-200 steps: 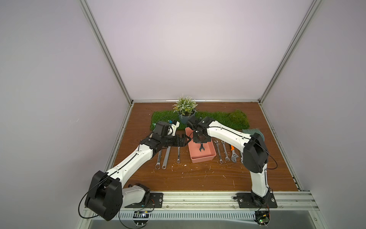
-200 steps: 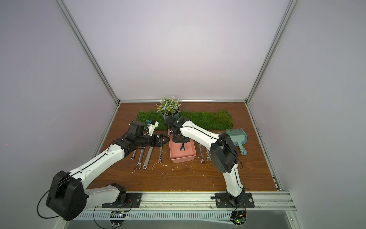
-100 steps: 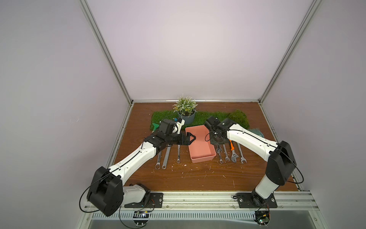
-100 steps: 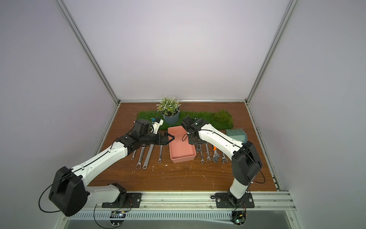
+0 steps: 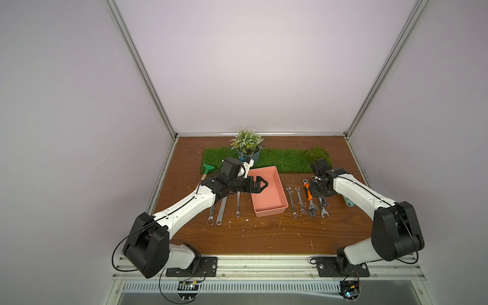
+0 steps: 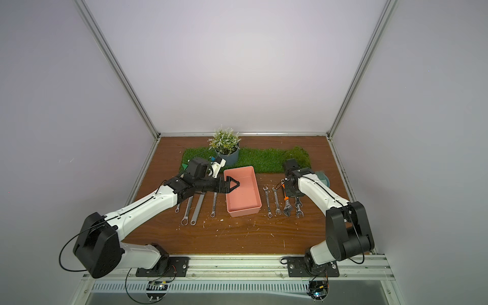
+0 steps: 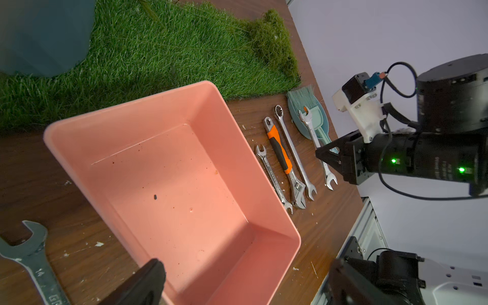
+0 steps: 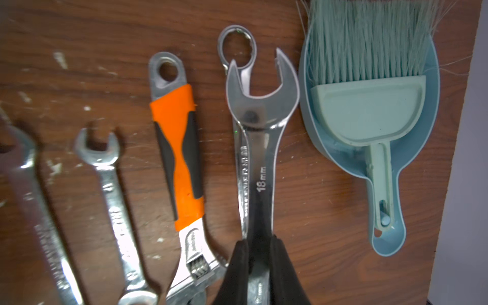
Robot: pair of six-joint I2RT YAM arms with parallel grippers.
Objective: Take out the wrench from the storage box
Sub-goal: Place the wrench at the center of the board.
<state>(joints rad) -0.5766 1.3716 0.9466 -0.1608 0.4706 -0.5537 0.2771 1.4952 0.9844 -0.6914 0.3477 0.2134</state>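
The right gripper (image 8: pixel 260 241) is squeezed tight on the handle of the shiny silver metal wrench (image 8: pixel 260 148), holding it just over other wrenches (image 5: pixel 299 196) on the brown wooden surface (image 5: pixel 264 237), well away from the pink plastic storage box (image 5: pixel 270 212) under the wide-apart left gripper (image 5: pixel 261 186).

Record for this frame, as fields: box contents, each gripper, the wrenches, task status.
storage box: empty, only specks on its floor
left gripper: open, above the box's rim
right gripper: shut on the 18 mm wrench, outside the box
loose wrenches: lying on the table, on both sides of the box
task status: wrench out of the box, not yet released
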